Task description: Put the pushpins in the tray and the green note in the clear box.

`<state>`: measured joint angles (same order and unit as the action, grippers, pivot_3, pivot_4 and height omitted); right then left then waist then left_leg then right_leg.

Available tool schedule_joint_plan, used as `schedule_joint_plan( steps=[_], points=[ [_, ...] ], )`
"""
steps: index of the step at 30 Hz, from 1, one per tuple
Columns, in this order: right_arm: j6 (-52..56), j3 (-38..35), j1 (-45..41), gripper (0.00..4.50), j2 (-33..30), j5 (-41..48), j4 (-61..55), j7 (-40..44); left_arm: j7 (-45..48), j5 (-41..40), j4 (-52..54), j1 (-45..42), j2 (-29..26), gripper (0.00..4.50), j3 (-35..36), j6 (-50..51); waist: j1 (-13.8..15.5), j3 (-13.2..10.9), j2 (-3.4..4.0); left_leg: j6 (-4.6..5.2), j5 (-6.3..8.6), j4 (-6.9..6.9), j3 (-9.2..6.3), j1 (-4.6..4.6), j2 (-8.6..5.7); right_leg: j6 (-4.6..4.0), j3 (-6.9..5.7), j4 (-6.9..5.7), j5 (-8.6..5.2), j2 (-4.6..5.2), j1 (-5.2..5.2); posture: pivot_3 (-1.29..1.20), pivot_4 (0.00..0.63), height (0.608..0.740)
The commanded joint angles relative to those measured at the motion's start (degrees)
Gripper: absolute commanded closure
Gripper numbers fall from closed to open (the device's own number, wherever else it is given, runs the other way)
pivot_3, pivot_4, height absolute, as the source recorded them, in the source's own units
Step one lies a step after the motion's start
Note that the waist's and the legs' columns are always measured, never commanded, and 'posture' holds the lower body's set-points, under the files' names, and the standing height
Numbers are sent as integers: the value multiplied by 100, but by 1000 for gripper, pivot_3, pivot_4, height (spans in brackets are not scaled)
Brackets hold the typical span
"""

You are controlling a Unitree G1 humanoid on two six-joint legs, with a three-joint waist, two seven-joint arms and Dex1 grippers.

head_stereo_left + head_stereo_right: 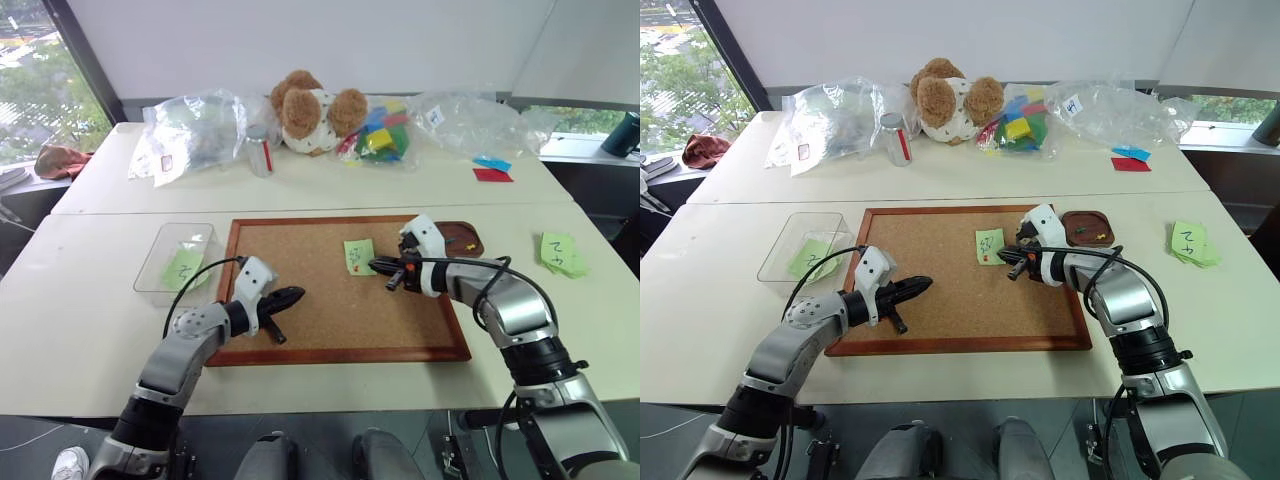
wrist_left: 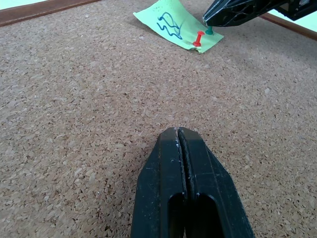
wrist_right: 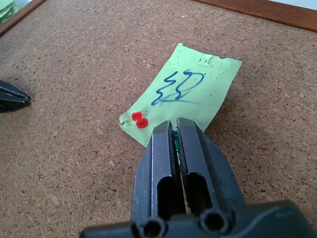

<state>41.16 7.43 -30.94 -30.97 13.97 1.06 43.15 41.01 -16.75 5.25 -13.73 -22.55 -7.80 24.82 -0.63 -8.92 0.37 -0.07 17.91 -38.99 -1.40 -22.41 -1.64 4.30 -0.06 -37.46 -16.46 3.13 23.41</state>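
A: Head views — what lies where?
B: On the white surface sits a wood-framed corkboard. The green note is pinned on the board toward its 1 o'clock corner. The brown tray, holding pushpins, touches the board's 2 o'clock corner; the clear box, with a green slip inside, stands just beside the board at 9 o'clock. Spare green notes lie well apart at 3 o'clock.

A: And the arms?
B: The right fingers reach the note's lower corner from 3 o'clock; the left fingers hang over bare cork at the board's 7 o'clock.

A: Left wrist view?
B: The left fingers are pressed together, holding nothing. Beyond them, the red pushpin stands in the note.

A: Right wrist view?
B: The right fingers are clamped on the green pushpin, a sliver showing between them at the note's edge, just beside the red pin.
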Motion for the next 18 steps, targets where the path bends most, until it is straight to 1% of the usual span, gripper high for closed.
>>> schedule_joint_plan(
  steps=[1,5,9,12,18],
  points=[
    [199,-458,-206,4453,-127,278,-533,-17,8,59,-106,148,-37,4500,-79,160,0,0,0,0,0,0,0,0,0,0,0,0,0,0,1,0,150,740],
    [482,-729,-316,4453,-236,449,-803,-90,12,66,-128,141,-27,4500,-98,163,2,0,0,0,0,2,0,-1,0,0,0,1,0,0,1,0,150,740],
    [578,-1026,-453,4453,-487,496,-879,-172,21,72,-140,133,-19,4500,-125,174,3,0,0,0,0,3,-1,0,0,0,0,4,0,0,-1,0,150,740],
    [508,-1304,-627,4453,-604,435,-554,-388,29,71,-140,130,-23,4500,-131,179,2,0,0,1,0,4,0,0,0,0,1,5,0,1,-1,0,150,740],
    [72,-1628,-1132,4453,-886,49,1171,-911,50,77,-203,70,-20,4500,-149,169,5,0,0,1,0,4,1,0,0,0,0,9,0,1,-3,0,150,740]
  ],
)
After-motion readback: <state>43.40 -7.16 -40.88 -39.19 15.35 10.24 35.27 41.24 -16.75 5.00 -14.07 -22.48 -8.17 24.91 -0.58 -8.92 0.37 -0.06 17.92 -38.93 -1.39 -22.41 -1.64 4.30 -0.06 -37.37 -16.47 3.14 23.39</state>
